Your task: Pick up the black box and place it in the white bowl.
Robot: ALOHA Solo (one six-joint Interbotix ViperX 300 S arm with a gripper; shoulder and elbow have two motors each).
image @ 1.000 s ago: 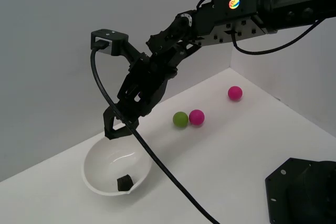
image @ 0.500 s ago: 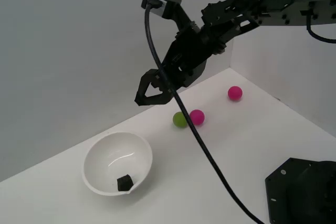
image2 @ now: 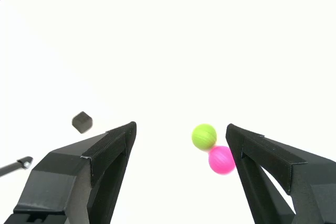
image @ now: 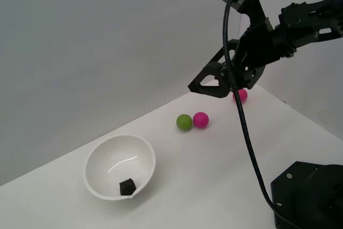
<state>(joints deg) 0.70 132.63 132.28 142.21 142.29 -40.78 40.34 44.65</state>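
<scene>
Black box (image: 126,186) inside white bowl (image: 102,156), hand (image: 199,86) spread empty

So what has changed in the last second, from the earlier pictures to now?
The gripper has risen from just above the white bowl and swung away toward the exterior view's right; it now hangs open and empty near the balls. Nothing was grasped or released in this time. The black box stays inside the bowl, and the green ball and both pink balls have not moved.
</scene>
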